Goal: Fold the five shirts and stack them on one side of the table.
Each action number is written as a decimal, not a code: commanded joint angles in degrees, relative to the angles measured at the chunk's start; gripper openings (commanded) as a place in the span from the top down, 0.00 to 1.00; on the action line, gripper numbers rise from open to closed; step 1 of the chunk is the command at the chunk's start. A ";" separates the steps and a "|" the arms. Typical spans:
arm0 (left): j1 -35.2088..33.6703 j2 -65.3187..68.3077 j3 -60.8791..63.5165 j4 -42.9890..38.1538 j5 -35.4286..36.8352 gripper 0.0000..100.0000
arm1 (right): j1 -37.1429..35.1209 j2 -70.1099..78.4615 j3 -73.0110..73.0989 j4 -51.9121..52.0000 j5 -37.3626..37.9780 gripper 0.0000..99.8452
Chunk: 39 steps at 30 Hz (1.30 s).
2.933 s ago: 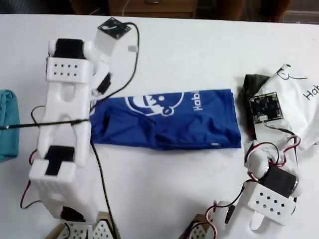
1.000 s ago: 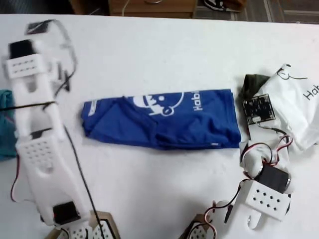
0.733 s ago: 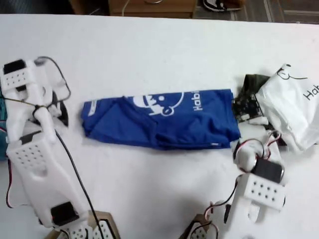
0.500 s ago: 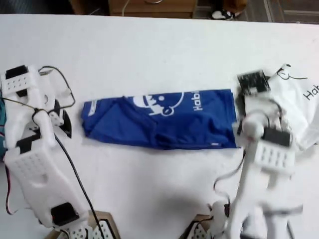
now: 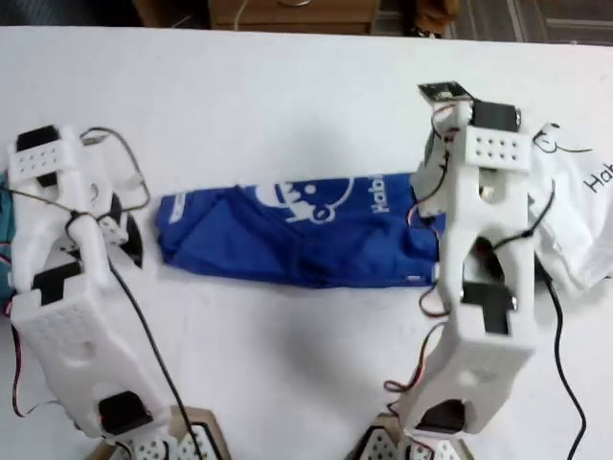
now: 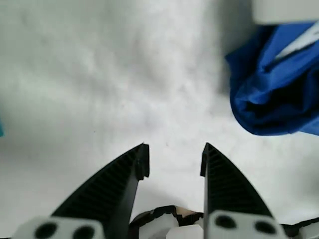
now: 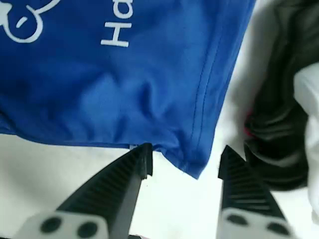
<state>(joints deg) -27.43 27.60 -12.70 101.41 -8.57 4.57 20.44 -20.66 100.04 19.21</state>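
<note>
A blue shirt (image 5: 297, 235) with white print lies folded into a long strip across the middle of the table. My left gripper (image 6: 173, 159) is open over bare table a short way off the shirt's left end (image 6: 274, 94), and it is also in the high view (image 5: 127, 235). My right gripper (image 7: 185, 159) is open low over the near right corner of the blue shirt (image 7: 124, 74), with that corner lying between the fingers. The right arm (image 5: 479, 230) stretches over the shirt's right end and covers it from above.
A white shirt (image 5: 575, 211) lies crumpled at the right edge with a dark shirt (image 7: 279, 124) bunched beside it, close to the right gripper. A teal shirt (image 5: 4, 230) peeks in at the left edge behind the left arm. The far half of the table is bare.
The right arm has swung from the front right over the blue shirt's right end. The left arm let go of the shirt's left end, moved left and now sits beside it.
</note>
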 commanded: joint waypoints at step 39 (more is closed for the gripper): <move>14.95 -2.81 -0.04 -5.98 -6.24 0.85 | 5.32 37.67 -26.73 -1.54 -8.44 0.77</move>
<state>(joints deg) -12.31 27.60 -12.53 95.69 -14.73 9.23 55.43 -45.36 98.90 11.21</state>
